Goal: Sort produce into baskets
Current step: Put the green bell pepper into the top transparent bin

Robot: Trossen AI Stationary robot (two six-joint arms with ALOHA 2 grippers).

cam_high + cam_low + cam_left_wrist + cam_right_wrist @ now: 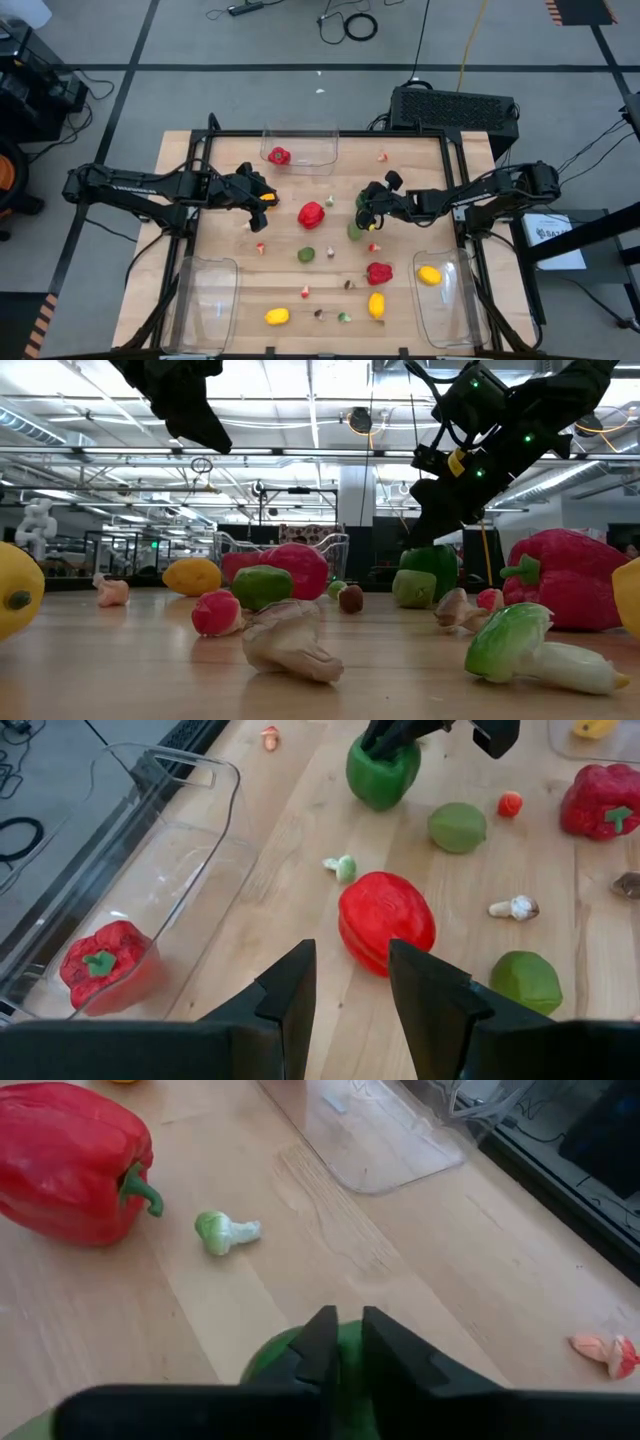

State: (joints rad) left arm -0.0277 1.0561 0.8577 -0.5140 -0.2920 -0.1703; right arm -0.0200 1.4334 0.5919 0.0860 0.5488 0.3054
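The right gripper [362, 212] stands over the green pepper [356, 229] near the middle of the counter [400, 300]. In the right wrist view its fingers [318, 1342] are drawn nearly together on the pepper's top (apparently on the stem or crown, not around the body). The pepper rests on the counter.

Risk 1: slip on lift. A narrow pinch on the top of a rounded toy gives little contact. If the hold is off-centre, the pepper may swing, twist out and drop.

Risk 2: scatter. A dropped pepper could roll into the lime [306, 254] or the small red bit [374, 247] just beside it, pushing them out of place.

Risk 3: wrong bin. Three clear baskets stand on the counter: the far one [322, 152] holds a red pepper [279, 155], the near right one [452, 322] holds a lemon [429, 274], and the near left one [222, 270] looks empty. A green pepper carried to the lemon basket would likely spoil the sort.

Risk 4: arm conflict. The left gripper [262, 196] hovers left of centre with its fingers [290, 995] spread apart and empty, pointed toward the loose red pepper [311, 214]. A carry to the far basket would pass close to it.
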